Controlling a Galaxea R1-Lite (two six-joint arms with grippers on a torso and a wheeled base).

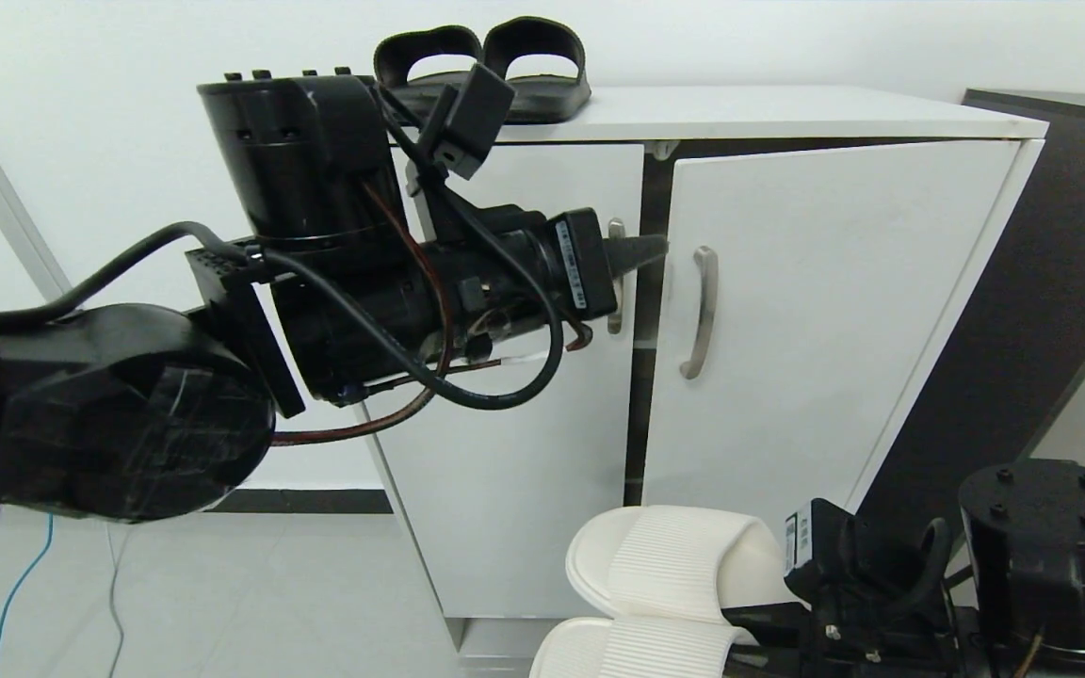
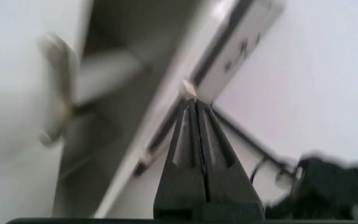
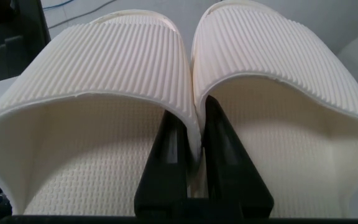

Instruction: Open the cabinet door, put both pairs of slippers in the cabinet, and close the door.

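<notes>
A white two-door cabinet (image 1: 816, 282) stands ahead, with a dark gap (image 1: 644, 311) between its doors. A black pair of slippers (image 1: 486, 66) rests on its top. My left gripper (image 1: 648, 250) is shut and empty, its tip at the gap beside the left door's handle (image 1: 616, 282). In the left wrist view the shut fingers (image 2: 191, 143) point at a door edge (image 2: 241, 43). Low at the front, my right gripper (image 1: 773, 607) is shut on the white pair of slippers (image 1: 665, 565). Its fingers (image 3: 166, 162) pinch the two inner walls of the white slippers (image 3: 104, 81) together.
The right door's handle (image 1: 701, 311) is a vertical metal bar. A dark panel (image 1: 1060, 282) leans behind the cabinet's right side. Pale floor (image 1: 222, 603) with thin cables (image 1: 20, 584) lies to the left. The left arm's bulk fills the space before the left door.
</notes>
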